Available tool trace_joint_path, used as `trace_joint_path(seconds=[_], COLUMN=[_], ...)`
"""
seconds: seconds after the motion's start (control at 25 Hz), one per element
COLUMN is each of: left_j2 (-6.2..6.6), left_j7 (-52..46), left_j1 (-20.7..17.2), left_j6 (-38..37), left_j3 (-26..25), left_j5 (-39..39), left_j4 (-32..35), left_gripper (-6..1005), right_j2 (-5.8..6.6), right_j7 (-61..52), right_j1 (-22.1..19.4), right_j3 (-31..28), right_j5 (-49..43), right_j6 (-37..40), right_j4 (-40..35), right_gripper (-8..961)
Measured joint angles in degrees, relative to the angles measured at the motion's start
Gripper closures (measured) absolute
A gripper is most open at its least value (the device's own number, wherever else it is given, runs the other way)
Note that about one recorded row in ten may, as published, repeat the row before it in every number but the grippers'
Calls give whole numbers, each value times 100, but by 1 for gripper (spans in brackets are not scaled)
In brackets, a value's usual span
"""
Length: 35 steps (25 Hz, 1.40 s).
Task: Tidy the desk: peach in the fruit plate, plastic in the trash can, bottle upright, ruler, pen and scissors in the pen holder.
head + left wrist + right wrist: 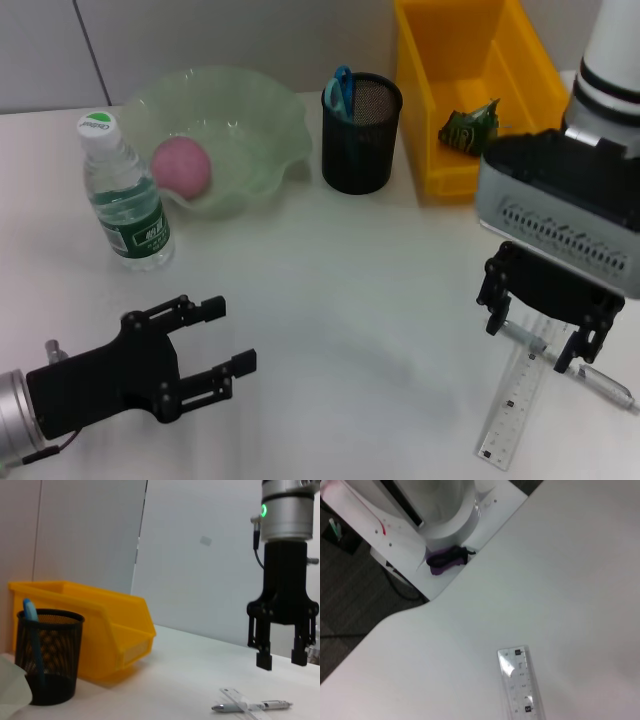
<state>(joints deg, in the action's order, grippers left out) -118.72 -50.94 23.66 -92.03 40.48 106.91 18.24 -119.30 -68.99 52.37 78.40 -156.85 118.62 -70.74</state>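
A white worktop (340, 300) is lying under everything, its rounded edge showing in the right wrist view. Behind it a pale grey panelled wall (200, 555) is standing. Beyond the worktop's edge a white base (420, 525) is carrying a small purple-and-black object (446, 559).

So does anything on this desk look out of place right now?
Yes: a clear ruler and a pen lie crossed on the table under the open right gripper, not in the pen holder. The bottle stands upright; the peach sits in its plate.
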Motion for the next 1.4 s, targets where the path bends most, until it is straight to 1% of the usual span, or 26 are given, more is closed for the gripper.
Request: trace_joint_path(seconds=[0.04,0.32,0.44,0.48,0.64,1.16,1.4], left_j2=[5,4,2,2,-1,-11,-5], left_j7=[48,138,145,159,213,316,434], left_j1=[-6,-50,-76,-81,-108,-139,-157], left_j6=[-2,32,42,45,68,188,201], left_j3=[-2,3,-1,-4,-6,-6,-14], left_j5=[-60,-114,-154,-166,-177,-189,-244], left_j4=[-7,-40,-40,-41,-40,-68,-175], left_gripper=[259,259,259,259,259,259,258], right_j2=[-1,-4,-6,-6,-3,-1,-7], right_j7=[12,108,220,220,303,434,448], right_j1=[-57,-219,-448,-448,-709,-996,-1014], right_j3=[122,450,665,665,1022,1309,1440], right_j5=[-1,-3,-3,-3,-6,-75,-78], right_j6=[-99,-286,-550,-550,-838,-1014,-1219], right_j4=[-2,4,-91,-91,-212,-292,-161], right_gripper=[285,285,284,284,285,284,285])
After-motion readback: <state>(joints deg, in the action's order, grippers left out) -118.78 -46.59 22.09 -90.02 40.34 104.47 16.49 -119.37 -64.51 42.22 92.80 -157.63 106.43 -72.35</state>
